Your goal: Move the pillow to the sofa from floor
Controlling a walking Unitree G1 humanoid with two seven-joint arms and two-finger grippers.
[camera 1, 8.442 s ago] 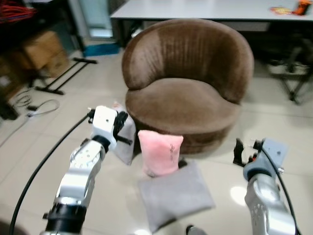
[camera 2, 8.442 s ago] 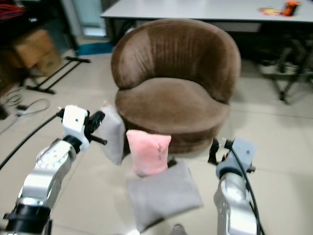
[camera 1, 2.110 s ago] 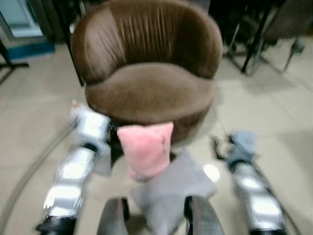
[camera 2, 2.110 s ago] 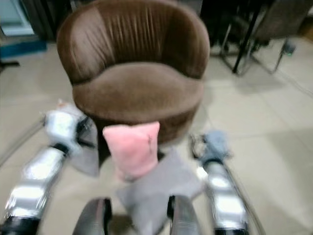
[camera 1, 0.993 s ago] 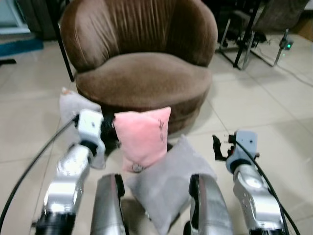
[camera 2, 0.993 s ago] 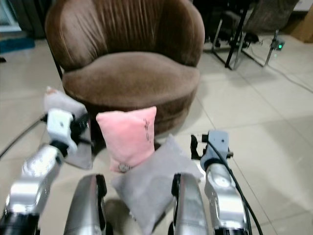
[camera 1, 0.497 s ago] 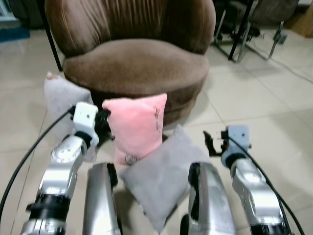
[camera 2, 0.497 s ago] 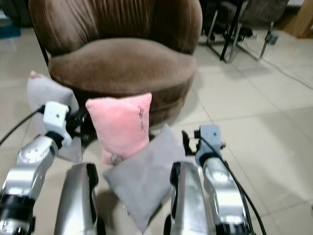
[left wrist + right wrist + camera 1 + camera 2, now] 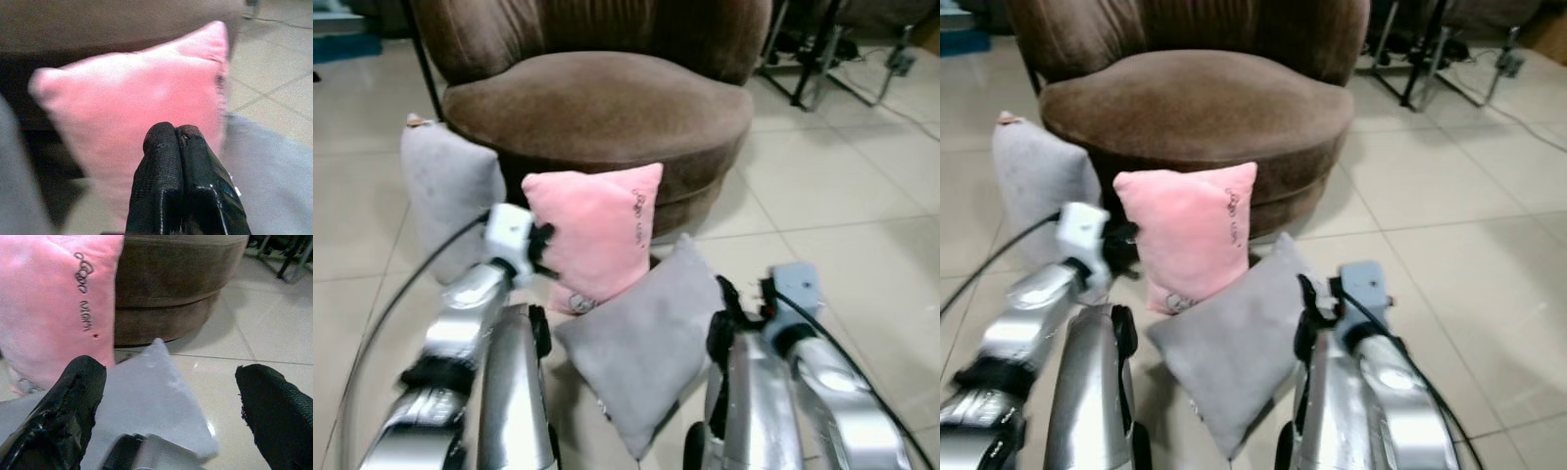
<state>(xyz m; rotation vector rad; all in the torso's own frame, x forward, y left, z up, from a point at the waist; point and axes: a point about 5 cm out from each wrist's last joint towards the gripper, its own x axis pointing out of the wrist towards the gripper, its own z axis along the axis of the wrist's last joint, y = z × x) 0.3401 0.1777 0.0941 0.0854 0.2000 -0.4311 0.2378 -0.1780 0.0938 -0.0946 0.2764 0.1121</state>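
The job has not really begun. The pink pillow (image 9: pixel 597 235) stands on the floor (image 9: pixel 822 196), leaning on the front of the brown sofa (image 9: pixel 597 108). The left tool (image 9: pixel 183 161), fingers together, is close to the pillow at 9 o'clock. The right tool (image 9: pixel 171 406), fingers wide apart, is just right of the gray pillow (image 9: pixel 646 343). Another gray pillow (image 9: pixel 445 186) leans at 10 o'clock. The sofa seat has room.

Bright even light; arms and edges blurred.
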